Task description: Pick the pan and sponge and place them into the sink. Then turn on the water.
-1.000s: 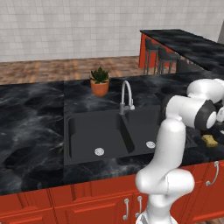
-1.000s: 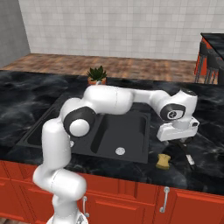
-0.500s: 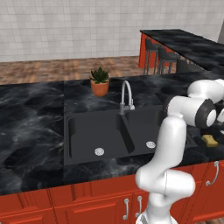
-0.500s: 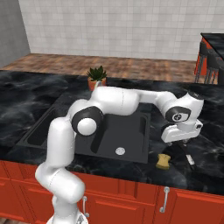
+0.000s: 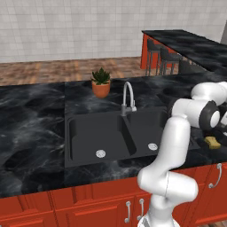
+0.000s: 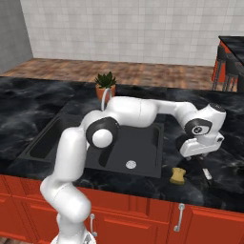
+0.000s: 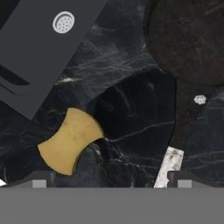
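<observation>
Evidently, sponge [image 6: 178, 176] on counter [image 5: 26, 175] near its front edge, right of the sink's front right corner. Pan [image 7: 190, 41] lies to the sponge's right, white-tipped handle toward the front edge. Gripper [image 7: 112, 183] above them: fingers apart, nothing held. Sink [image 5: 97, 135] left of both. Faucet [image 5: 128, 95] at sink's rear edge; potted plant [image 5: 101, 84] beyond, to its left.

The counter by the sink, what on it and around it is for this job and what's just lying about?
For the job:
- pan
- sponge
- sink
- faucet

Not for the job:
- plant
- stools
</observation>
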Motion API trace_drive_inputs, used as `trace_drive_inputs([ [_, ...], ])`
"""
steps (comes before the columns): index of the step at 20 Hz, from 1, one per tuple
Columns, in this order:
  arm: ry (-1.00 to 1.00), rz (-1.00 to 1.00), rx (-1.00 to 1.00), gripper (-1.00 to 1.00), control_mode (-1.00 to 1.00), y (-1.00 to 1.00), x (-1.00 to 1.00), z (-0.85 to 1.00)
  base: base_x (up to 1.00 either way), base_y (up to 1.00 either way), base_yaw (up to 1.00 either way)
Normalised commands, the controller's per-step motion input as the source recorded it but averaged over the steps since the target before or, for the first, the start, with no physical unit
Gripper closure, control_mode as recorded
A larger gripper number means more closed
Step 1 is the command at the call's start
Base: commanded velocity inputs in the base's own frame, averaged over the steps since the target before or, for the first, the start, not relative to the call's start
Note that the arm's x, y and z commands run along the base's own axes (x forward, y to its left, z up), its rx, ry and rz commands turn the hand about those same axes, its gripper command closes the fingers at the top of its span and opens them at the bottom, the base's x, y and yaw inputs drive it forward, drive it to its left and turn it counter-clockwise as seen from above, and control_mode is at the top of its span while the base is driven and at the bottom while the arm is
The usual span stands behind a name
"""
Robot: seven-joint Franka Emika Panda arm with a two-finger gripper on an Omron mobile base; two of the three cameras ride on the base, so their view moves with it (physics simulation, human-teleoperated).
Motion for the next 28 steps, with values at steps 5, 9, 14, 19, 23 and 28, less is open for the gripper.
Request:
trace_drive_inputs([
  [5, -0.01, 0.01, 0.0, -1.0, -1.0, -0.11, 0.11, -0.2, 0.0, 0.0, 0.0],
  [9, -0.02, 0.02, 0.0, -1.0, -1.0, -0.12, 0.09, -0.19, 0.0, 0.0, 0.0],
  [14, -0.04, 0.02, 0.0, -1.0, -1.0, -0.14, 0.09, -0.13, 0.0, 0.0, 0.0],
  [19, -0.03, 0.01, 0.0, -1.0, -1.0, -0.09, 0.07, -0.15, 0.0, 0.0, 0.0],
  [23, -0.03, 0.01, 0.0, -1.0, -1.0, -0.06, 0.08, -0.14, 0.0, 0.0, 0.0],
  [28, -0.02, 0.0, 0.0, -1.0, -1.0, -0.03, 0.05, -0.15, 0.0, 0.0, 0.0],
])
